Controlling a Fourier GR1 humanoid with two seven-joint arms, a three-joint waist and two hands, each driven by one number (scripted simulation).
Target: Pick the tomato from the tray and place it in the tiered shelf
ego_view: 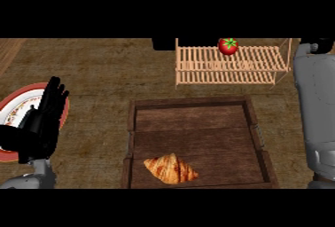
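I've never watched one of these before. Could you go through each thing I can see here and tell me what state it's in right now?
Tomato: on the shelf's back edge, not held.
Shelf: upright on the counter, holding only the tomato.
Tray: on the counter, holding only the croissant.
Croissant: lying near the tray's front.
Plate: partly hidden behind the left hand.
Left hand: open, fingers up, resting.
Right hand: barely visible at top right, fingers hidden.
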